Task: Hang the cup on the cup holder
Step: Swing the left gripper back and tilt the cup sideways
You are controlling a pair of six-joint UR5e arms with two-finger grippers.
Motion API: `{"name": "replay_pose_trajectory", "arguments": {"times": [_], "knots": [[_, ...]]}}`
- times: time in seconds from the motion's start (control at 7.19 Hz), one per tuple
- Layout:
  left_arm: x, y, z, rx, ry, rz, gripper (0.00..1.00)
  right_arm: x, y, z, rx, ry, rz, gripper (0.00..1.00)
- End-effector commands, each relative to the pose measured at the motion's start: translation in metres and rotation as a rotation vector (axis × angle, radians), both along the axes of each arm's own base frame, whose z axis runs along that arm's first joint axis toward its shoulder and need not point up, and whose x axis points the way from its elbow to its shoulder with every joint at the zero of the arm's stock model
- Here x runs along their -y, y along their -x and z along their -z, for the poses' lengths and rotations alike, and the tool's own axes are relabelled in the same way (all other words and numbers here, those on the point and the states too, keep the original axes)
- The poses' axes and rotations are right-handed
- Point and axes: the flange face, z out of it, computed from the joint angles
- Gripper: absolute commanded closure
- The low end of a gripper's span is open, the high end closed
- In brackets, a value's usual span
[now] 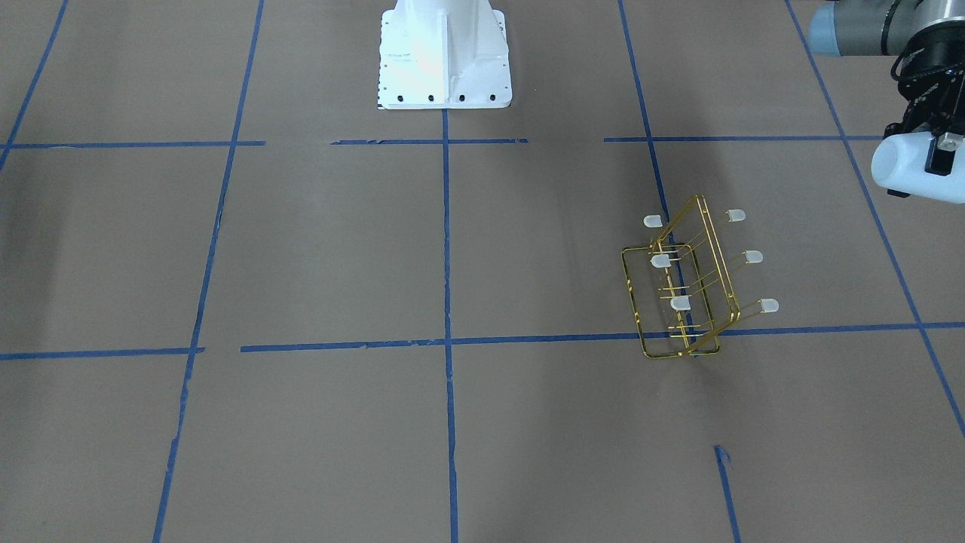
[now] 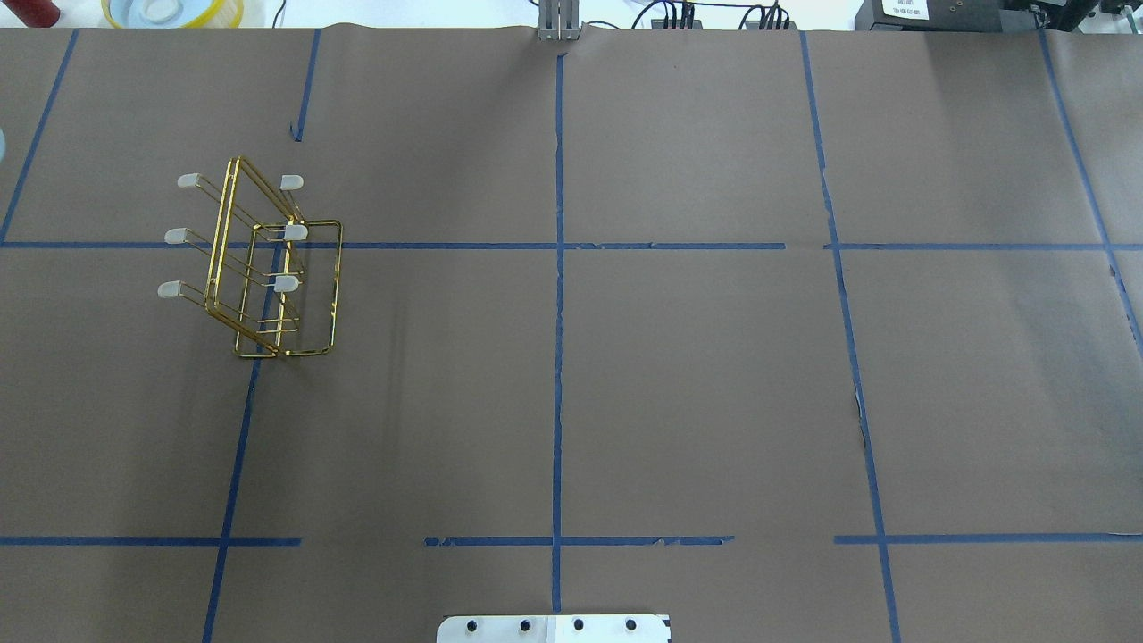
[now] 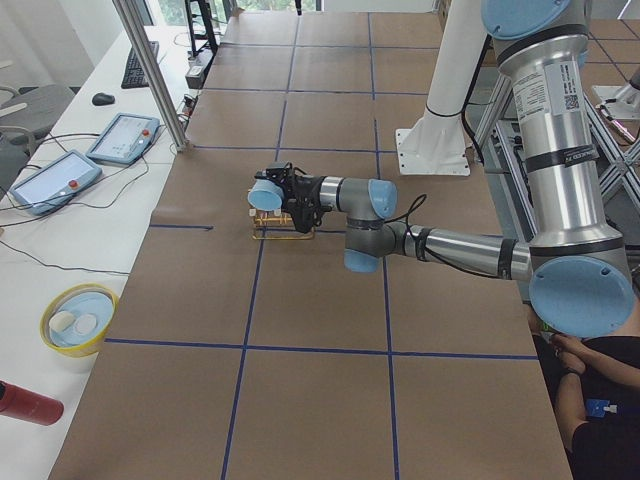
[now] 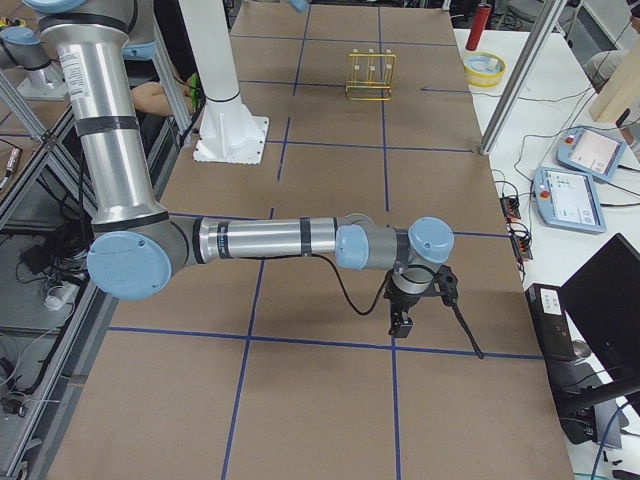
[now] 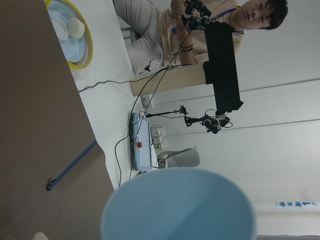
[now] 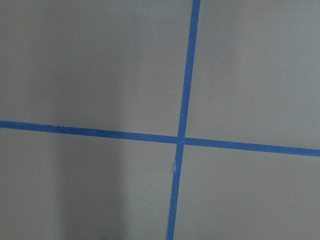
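The paper-covered table [image 2: 696,375] is crossed by blue tape lines, and both arms reach out over it. The right arm [image 4: 260,240] hangs its right gripper [image 4: 400,322] low over bare paper, well apart from the work, and from the side view alone I cannot tell how its fingers stand. The left arm [image 3: 560,150] stretches toward the cup holder [image 1: 682,300], which stands upright on the robot's left half of the table. The left gripper [image 1: 937,158] is pinched on the cup [image 1: 897,167], carrying it on its side in the air near the rack but clear of it. The cup's open end probably faces away from the wrist, though the front view is cut off at the frame edge and does not settle it. The likely trouble lies ahead. The wire rack looks light, so a cup wall that catches a capped prong [image 1: 768,305] off-centre could shove or tip the whole frame. The smooth, tapered plastic could also twist or slide in the pinch if it is pushed against a prong.
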Motion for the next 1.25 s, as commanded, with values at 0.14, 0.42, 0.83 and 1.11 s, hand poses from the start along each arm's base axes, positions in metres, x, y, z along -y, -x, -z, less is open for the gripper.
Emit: {"name": "replay_pose_trajectory", "arguments": {"times": [0.14, 0.42, 0.83, 1.11], "knots": [[-0.024, -0.027, -0.007, -0.445, 0.138, 0.034, 1.0, 0.0, 0.001, 0.0, 0.0, 0.0, 0.001, 0.0], [-0.033, -0.041, -0.012, -0.721, 0.232, 0.032, 1.0, 0.0, 0.0, 0.0, 0.0, 0.0, 0.0, 0.0], [-0.044, -0.062, -0.014, -1.013, 0.343, 0.015, 1.0, 0.0, 0.001, 0.0, 0.0, 0.0, 0.001, 0.0], [-0.053, -0.076, -0.013, -1.21, 0.404, 0.02, 1.0, 0.0, 0.0, 0.0, 0.0, -0.001, 0.0, 0.0]]}}
